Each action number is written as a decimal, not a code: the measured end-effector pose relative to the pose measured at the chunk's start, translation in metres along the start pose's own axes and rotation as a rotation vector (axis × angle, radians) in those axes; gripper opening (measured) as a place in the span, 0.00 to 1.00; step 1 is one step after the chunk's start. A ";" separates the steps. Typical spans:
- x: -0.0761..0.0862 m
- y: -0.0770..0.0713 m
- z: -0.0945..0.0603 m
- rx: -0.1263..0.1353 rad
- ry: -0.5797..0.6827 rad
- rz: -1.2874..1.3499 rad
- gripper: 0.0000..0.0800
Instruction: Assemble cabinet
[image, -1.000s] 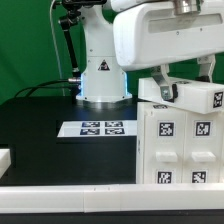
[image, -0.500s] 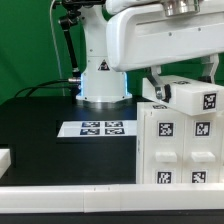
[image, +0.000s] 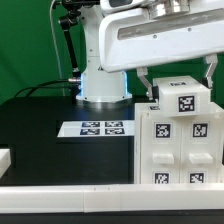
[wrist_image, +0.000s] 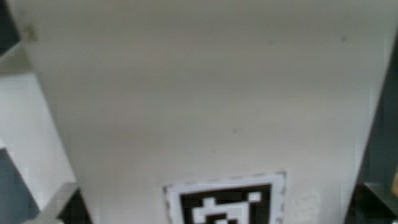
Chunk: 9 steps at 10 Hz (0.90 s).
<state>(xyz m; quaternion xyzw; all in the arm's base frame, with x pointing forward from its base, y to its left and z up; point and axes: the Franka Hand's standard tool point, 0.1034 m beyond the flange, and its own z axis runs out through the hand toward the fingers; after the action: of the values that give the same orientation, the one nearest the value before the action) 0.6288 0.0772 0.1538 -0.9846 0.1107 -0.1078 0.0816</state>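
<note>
The cabinet body (image: 178, 152) is a large white box with square tags on its front, standing at the exterior view's right. A smaller white block (image: 180, 96) with a tag on its face sits level on top of the body. My gripper (image: 177, 82) straddles this block from above, with one finger (image: 144, 84) on each side, shut on it. In the wrist view the white block (wrist_image: 196, 100) fills almost the whole picture, with its tag (wrist_image: 226, 205) at one edge. The contact between the block and the body shows in the exterior view.
The marker board (image: 95, 128) lies flat on the black table (image: 50, 140) in front of the robot's white base (image: 103, 82). A small white part (image: 5, 158) shows at the exterior view's left edge. A white rail (image: 90, 200) runs along the front.
My gripper and the white block have moved toward the exterior view's left over the cabinet body. The block has turned about the vertical.
</note>
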 end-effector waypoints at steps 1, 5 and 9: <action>0.001 -0.001 0.000 0.001 0.010 0.078 0.71; 0.003 0.000 -0.001 0.004 0.025 0.477 0.71; 0.003 0.002 -0.002 0.005 0.022 0.786 0.71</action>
<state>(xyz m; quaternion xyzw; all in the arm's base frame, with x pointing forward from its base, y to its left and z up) 0.6307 0.0744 0.1560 -0.8657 0.4800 -0.0789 0.1178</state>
